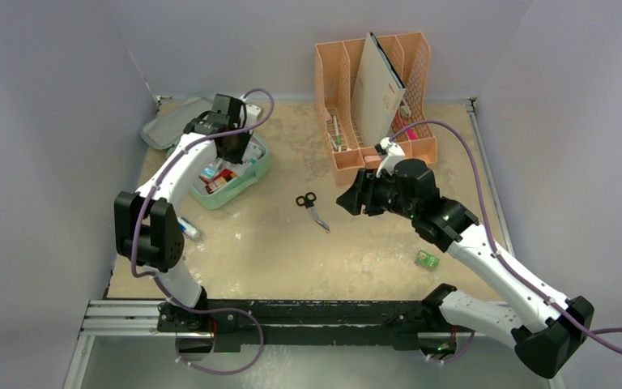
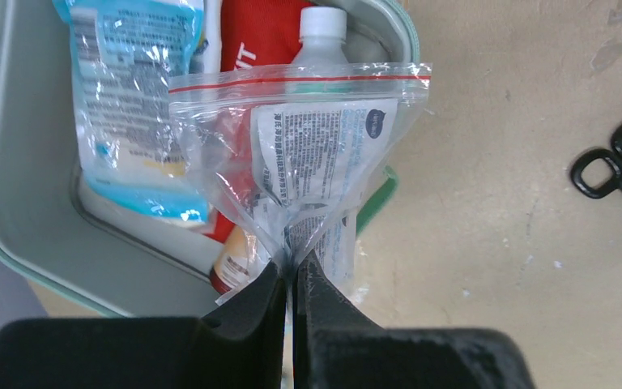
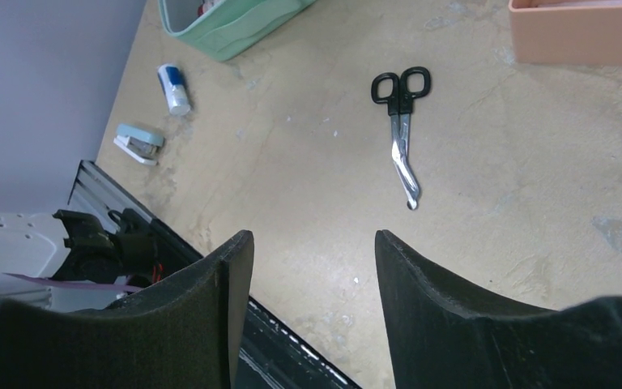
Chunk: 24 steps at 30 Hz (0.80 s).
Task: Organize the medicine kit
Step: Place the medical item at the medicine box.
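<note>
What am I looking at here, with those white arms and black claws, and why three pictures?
These are two white robot arms, the left arm and the right arm, bolted at a beige table's near edge. One picture looks down from above. The other two come from cameras on each wrist, so the black shapes there are the claws themselves. The left gripper is pinched shut on a clear plastic zip bag of packets, above the open mint-green plastic medicine kit. The right gripper is open and empty, over the table near black-handled metal scissors. A peach-orange plastic file organizer stands at the back, and a small green packet lies by the right arm.
</note>
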Each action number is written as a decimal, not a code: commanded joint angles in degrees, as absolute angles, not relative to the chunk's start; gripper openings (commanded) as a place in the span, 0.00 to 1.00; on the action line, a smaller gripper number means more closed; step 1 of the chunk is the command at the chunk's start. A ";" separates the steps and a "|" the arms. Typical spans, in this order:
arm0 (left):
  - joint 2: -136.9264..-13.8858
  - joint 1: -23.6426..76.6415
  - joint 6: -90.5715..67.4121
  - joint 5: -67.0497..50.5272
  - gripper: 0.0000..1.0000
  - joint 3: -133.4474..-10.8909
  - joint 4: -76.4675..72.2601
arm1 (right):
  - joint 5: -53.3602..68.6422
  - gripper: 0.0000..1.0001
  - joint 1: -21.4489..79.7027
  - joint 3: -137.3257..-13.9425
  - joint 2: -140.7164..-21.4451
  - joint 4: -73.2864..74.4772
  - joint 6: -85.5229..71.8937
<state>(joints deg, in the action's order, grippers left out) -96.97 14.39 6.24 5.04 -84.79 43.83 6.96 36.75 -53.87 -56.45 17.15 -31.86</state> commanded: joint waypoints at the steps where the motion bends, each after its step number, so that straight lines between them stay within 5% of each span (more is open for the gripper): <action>1: -98.16 11.96 15.56 1.50 0.00 -87.45 39.06 | 5.36 0.60 37.00 -56.18 -55.18 19.27 -30.03; 14: -103.94 5.20 30.07 -10.45 0.00 -88.52 30.76 | 3.58 0.62 37.00 -59.92 -56.33 21.53 -28.48; 24: -111.07 4.83 30.03 -8.77 0.00 -91.04 30.52 | 3.39 0.63 37.00 -61.19 -57.98 21.11 -28.29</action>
<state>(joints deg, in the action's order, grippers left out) -109.34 5.26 28.77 -7.88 -87.44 32.05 4.89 36.75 -59.05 -57.69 21.12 -29.30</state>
